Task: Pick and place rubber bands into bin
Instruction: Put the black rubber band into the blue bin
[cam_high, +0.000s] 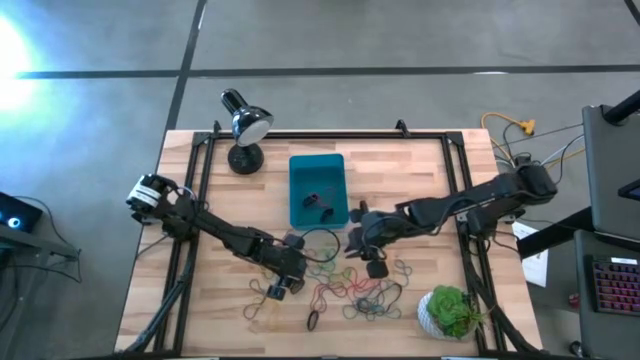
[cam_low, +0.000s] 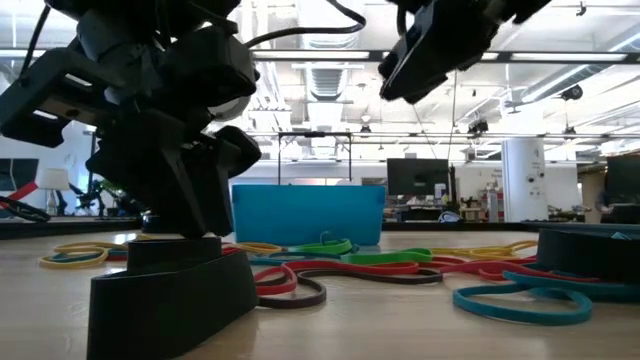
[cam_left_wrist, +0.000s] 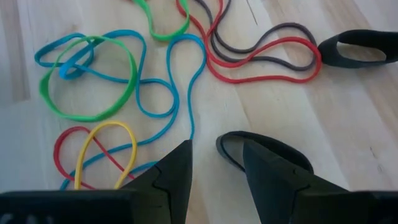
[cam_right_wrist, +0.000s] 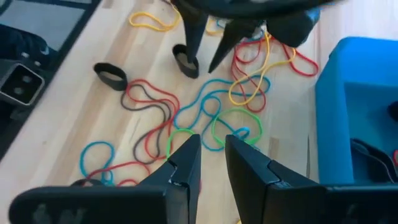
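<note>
While the left end effector (cam_high: 283, 287) touches the table, the right (cam_high: 372, 262) hovers.

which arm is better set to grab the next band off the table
Left, probably. The left tool is down at the table with its fingers open either side of a black band. The right tool hangs above the pile of bands, near the bin, holding nothing visible.

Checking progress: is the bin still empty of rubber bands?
No: the high view shows dark rubber bands lying inside the bin.
</note>
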